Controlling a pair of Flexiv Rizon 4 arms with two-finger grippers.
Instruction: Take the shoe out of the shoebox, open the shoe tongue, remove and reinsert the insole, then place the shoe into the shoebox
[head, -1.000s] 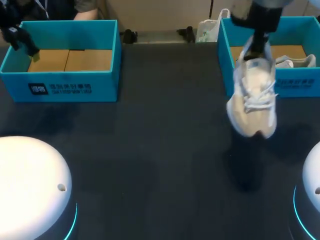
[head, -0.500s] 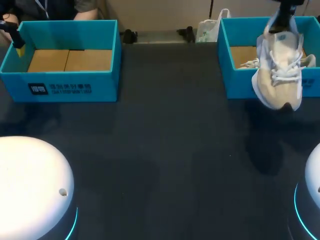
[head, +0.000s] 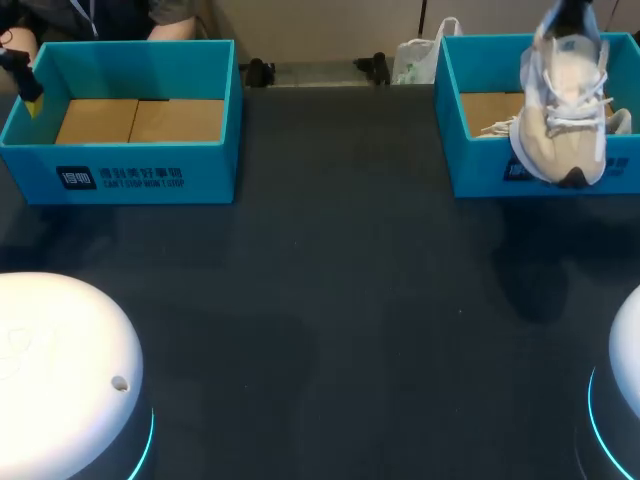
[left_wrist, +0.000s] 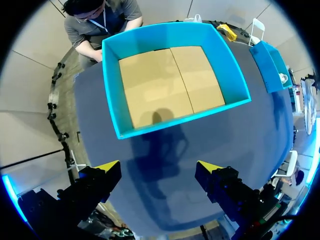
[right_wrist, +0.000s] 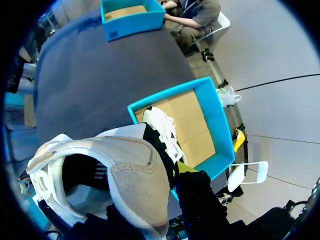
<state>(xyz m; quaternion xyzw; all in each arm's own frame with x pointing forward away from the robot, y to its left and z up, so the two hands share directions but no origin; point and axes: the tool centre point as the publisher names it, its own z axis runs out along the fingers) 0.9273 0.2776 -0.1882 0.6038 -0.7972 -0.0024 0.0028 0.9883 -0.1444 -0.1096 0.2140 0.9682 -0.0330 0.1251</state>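
A beige and white shoe (head: 560, 120) hangs toe-down in the air over the front wall of the right teal shoebox (head: 480, 160). My right gripper (head: 570, 12) is shut on its heel collar, mostly cut off by the view's edge. In the right wrist view the shoe (right_wrist: 115, 175) fills the space at the gripper (right_wrist: 172, 170), with one yellow fingertip (right_wrist: 185, 167) outside the heel. A second white shoe (right_wrist: 160, 125) lies in that box (right_wrist: 220, 130). My left gripper (left_wrist: 159, 167) stands open near the left box (left_wrist: 180, 117), with nothing between its fingers.
The left teal box (head: 120, 150) at the back left holds only its cardboard floor, and my left gripper (head: 25, 88) hovers by its left end. The dark table (head: 330, 300) stretches between the two boxes. White arm bases sit at both front corners.
My right arm has carried the shoe away from the table's middle, back and to the right, until it hangs over the right box's front wall. The left gripper shifted slightly left.
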